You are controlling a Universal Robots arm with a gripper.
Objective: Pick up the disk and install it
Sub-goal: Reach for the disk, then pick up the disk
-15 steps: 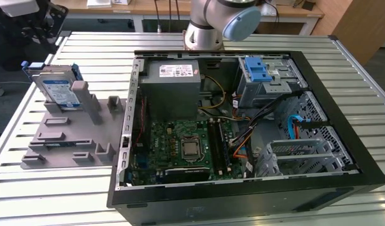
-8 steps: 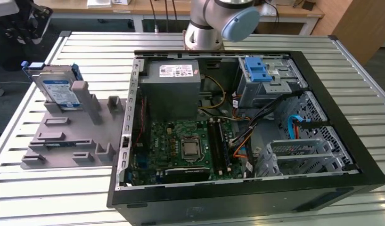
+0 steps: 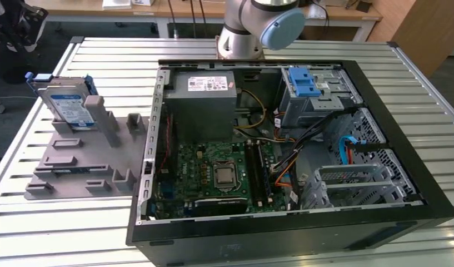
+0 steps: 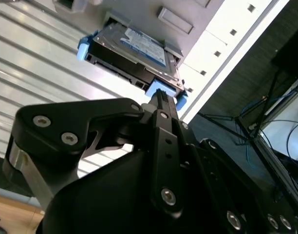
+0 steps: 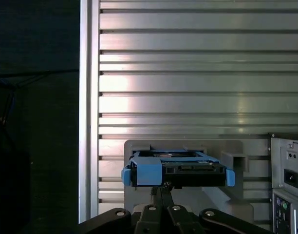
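Observation:
The disk (image 3: 67, 105), a silver drive with a white-and-blue label in a blue carrier frame, stands on edge in a slot of the grey fixture (image 3: 78, 161) at the exterior view's left. Both wrist views look onto it: the disk (image 4: 134, 51) seen from its label side, and the disk (image 5: 176, 170) seen end-on with its blue frame. My gripper (image 5: 161, 187) is in line with the disk but apart from it, fingers drawn together on nothing. In the second wrist view the gripper (image 4: 160, 95) points at the disk's blue end.
An open computer case (image 3: 404, 183) lies on the slatted metal table (image 3: 100, 50), showing the motherboard (image 3: 211, 172), a grey power supply (image 3: 204, 103) and a drive cage with a blue latch (image 3: 304, 84). The arm's base (image 3: 249, 28) stands behind the case.

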